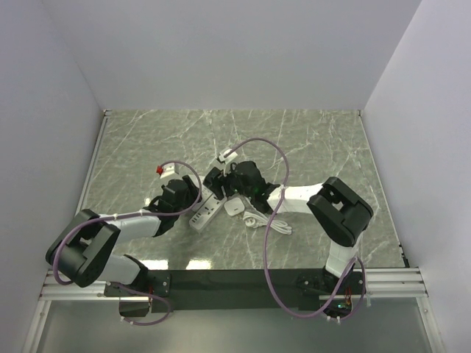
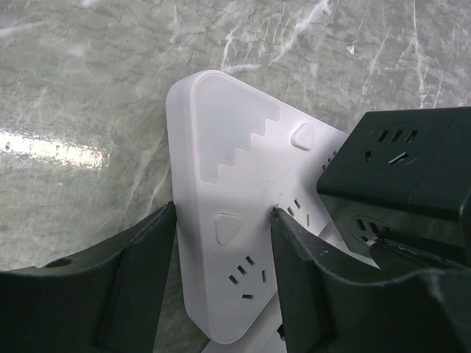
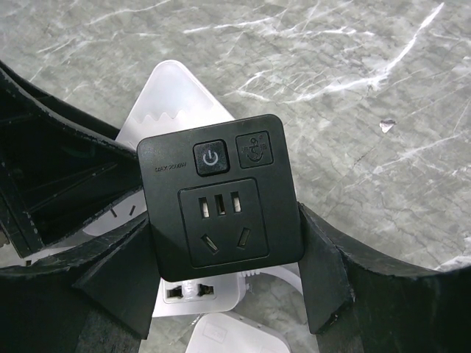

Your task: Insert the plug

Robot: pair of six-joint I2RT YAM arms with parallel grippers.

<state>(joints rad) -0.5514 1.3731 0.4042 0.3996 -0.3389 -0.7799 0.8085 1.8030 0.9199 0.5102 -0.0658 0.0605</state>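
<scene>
A white power strip (image 2: 228,169) lies on the marble table, and in the top view (image 1: 205,214) it is at the middle. My left gripper (image 2: 224,215) is part open around its near end, one finger at each long side. My right gripper (image 3: 224,220) is shut on a black square plug adapter (image 3: 221,198) that has a power button and a socket face. In the left wrist view the adapter (image 2: 397,162) sits over the right part of the strip. Its prongs are hidden. In the top view both grippers, the left (image 1: 182,193) and the right (image 1: 237,181), meet at the strip.
The power strip and a white block (image 3: 235,340) lie just below the adapter. A coiled white cable (image 1: 268,223) lies to the right of the strip. A small red thing (image 1: 160,170) is at the left. Purple arm cables (image 1: 276,158) loop overhead.
</scene>
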